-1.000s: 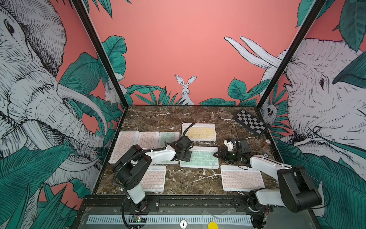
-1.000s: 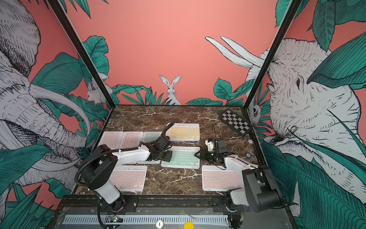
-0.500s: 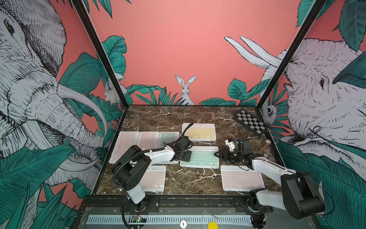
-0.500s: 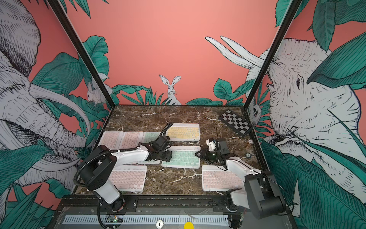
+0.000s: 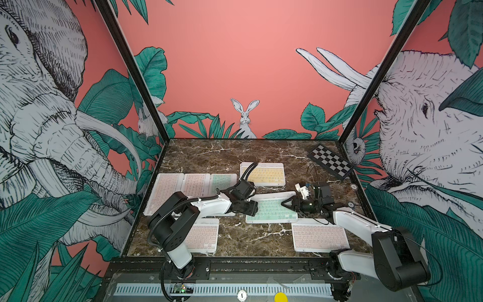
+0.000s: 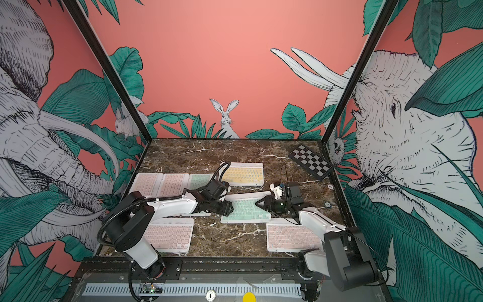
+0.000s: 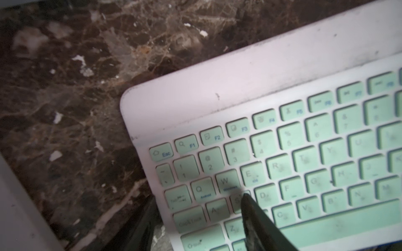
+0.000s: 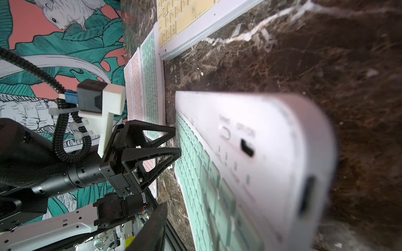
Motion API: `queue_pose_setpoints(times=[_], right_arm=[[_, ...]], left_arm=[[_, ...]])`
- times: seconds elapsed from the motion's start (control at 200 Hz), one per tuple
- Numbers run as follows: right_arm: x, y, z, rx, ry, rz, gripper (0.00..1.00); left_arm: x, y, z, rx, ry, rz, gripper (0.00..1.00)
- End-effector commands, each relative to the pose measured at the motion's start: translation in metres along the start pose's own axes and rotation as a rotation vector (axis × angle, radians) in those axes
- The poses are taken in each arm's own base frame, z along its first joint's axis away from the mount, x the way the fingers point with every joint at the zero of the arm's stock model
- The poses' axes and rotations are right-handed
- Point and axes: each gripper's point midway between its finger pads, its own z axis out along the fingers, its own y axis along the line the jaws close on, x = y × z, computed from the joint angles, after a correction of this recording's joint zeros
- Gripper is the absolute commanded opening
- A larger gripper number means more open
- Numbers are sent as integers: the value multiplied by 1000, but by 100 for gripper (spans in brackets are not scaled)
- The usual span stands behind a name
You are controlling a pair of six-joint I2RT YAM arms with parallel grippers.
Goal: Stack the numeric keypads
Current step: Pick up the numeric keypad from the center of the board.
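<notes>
A mint green keypad lies in the middle of the marble table, its far right edge seemingly raised a little. My left gripper is part open at its left edge. In the left wrist view one finger lies on the keys and the other is beside the left edge, over the marble. My right gripper is at the keypad's right end, open. In the right wrist view its one visible finger stands apart from the key face. Its other finger is hidden.
A yellow keypad lies behind. Two pink keypads and a mint one form a row at the left. More pink keypads lie front left and front right. A checkered board sits back right.
My right arm has shifted slightly and its jaws have narrowed a touch around the keypad's right end. The left gripper has moved a little to the right, still part open.
</notes>
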Motion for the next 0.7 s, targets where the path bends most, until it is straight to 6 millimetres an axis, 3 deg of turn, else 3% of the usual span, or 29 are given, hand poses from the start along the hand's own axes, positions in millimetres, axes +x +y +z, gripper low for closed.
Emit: queue_pose_setpoints(times=[0.0,0.14,0.395,0.515,0.695], right_arm=[[-2,19,0,-57,14,-84,46],[2,13,3,-45,34,-76,38],[3,17,1,-57,38,-72,0],[-3,31,-5,-90,20,-80,0],[-20,63,-19,-149,-26,-115,0]], left_arm=[[23,-8,7,42,70,18,63],[20,-6,9,27,54,2,63],[5,0,-4,-26,-22,-40,63],[-14,11,-31,-126,-90,-62,63],[-47,11,-92,-183,-196,-66,64]])
